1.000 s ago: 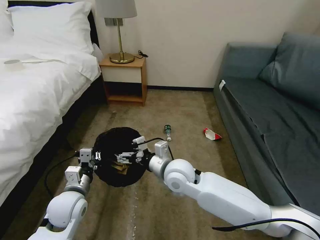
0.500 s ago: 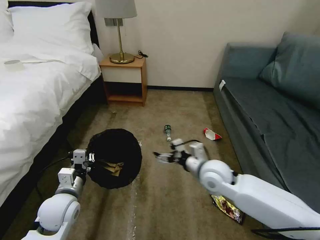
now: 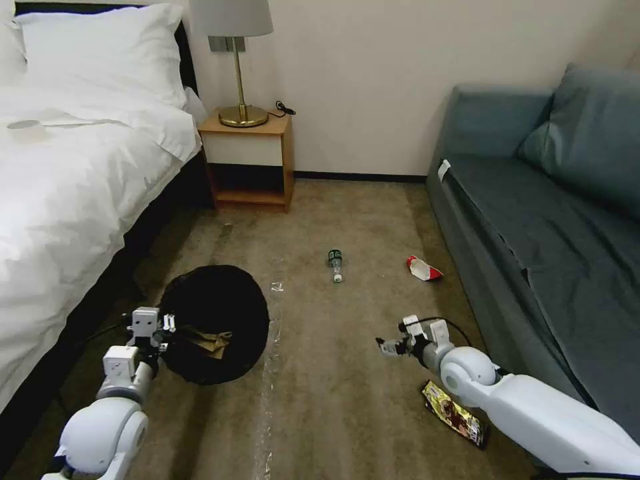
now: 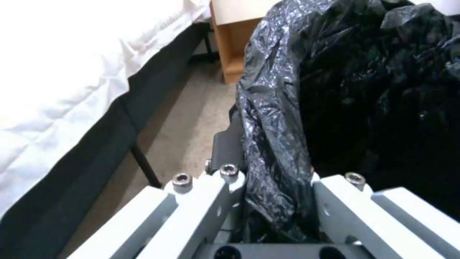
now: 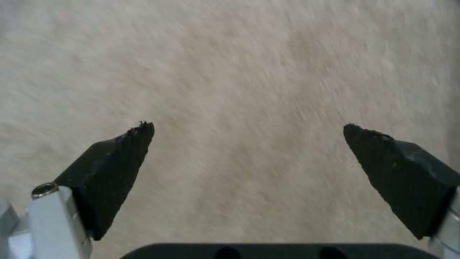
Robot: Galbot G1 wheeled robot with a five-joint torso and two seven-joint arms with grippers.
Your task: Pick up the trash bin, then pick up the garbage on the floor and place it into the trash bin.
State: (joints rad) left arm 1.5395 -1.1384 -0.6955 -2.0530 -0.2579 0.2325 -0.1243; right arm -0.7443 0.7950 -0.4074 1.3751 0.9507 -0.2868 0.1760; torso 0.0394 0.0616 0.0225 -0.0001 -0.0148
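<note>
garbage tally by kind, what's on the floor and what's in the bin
Bottle on floor: 1
Red-and-white wrapper on floor: 1
Yellow snack wrapper on floor: 1
Brown paper bag inside the trash bin: 1
Total: 4 pieces, 3 on the floor

A white bed (image 3: 67, 167), wooden nightstand (image 3: 250, 160) with brass lamp (image 3: 237, 60), and blue-grey sofa (image 3: 547, 220) surround beige carpet (image 3: 333, 400).

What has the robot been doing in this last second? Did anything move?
The right gripper swung out of the trash bin and rightward across the carpet, open and empty. The bin, gripped at its rim by the left gripper, shifted slightly left. Brown paper stays inside; the bottle, red wrapper and snack wrapper lie unmoved.
</note>
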